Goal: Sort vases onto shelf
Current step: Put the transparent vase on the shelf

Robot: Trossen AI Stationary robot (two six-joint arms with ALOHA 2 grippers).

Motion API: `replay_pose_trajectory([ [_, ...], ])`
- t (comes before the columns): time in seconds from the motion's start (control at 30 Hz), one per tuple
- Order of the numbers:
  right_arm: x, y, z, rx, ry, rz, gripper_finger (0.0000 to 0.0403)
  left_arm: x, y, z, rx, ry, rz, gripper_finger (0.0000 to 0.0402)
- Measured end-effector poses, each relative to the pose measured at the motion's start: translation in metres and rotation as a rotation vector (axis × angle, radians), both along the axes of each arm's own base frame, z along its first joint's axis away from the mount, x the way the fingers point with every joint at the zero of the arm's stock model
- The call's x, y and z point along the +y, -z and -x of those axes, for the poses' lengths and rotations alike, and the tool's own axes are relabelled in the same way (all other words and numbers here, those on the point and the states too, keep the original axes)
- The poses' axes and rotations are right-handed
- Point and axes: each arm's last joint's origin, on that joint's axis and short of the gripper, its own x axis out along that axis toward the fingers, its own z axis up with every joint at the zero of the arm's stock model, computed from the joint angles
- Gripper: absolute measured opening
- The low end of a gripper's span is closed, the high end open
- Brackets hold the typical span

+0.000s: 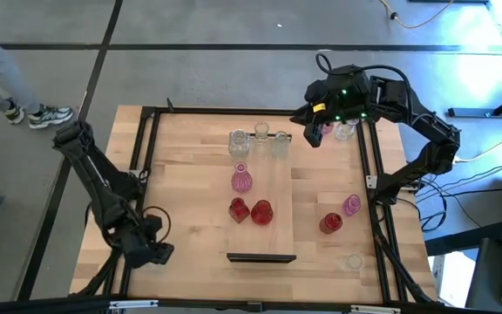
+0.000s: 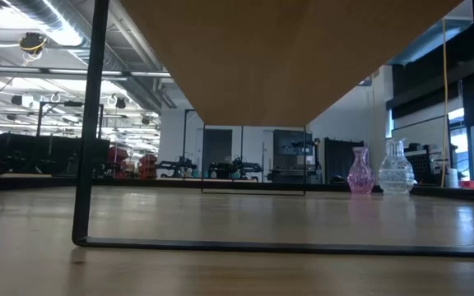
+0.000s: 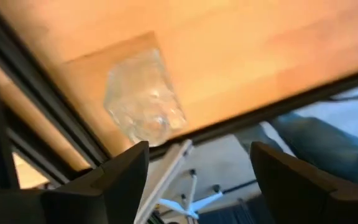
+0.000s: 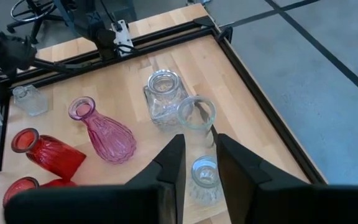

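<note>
At the left near corner of the table the left gripper [image 1: 151,249] is moving, its claw wide open and holding nothing. In the middle lies the shelf [image 1: 273,240], and six vases already stand on it. There is a row of three clear vases [image 1: 261,133] at its far end, then a pink vase [image 1: 241,180], then a pair of red vases [image 1: 251,211] side by side. The near quarter of the board is bare. To the right of the shelf, five vases are on the tabletop and I judge them not yet sorted: a second pink vase [image 1: 351,205] with a red one [image 1: 330,223] just beside it, a small clear vase [image 1: 353,261] near the front edge, and another clear vase [image 1: 345,131] with a pink one at the far right corner. The right gripper [image 1: 314,133] hangs there, between the clear row and those corner vases. Its claw is nearly closed. So the task seems more than half done.
</note>
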Motion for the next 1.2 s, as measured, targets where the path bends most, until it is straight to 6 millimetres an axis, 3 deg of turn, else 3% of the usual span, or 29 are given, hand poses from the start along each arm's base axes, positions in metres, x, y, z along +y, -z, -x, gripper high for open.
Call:
replay_pose_trajectory([
  [0.37,0.000,0.000,0.000,0.002,0.005,-0.010,0.0076,-0.027,0.037,-0.008,0.165,0.049,-0.056,0.0275],
  [0.57,0.000,0.000,0.000,0.002,0.005,-0.010,0.0076,-0.031,0.048,-0.011,0.178,0.039,-0.104,0.0269],
  [1.03,0.001,0.000,0.000,-0.009,-0.011,-0.046,0.0076,-0.029,0.049,-0.012,0.183,0.039,-0.115,0.0141],
  [1.2,0.001,0.000,0.000,-0.010,-0.011,-0.045,0.0076,-0.028,0.048,-0.014,0.178,0.037,-0.105,0.0124],
])
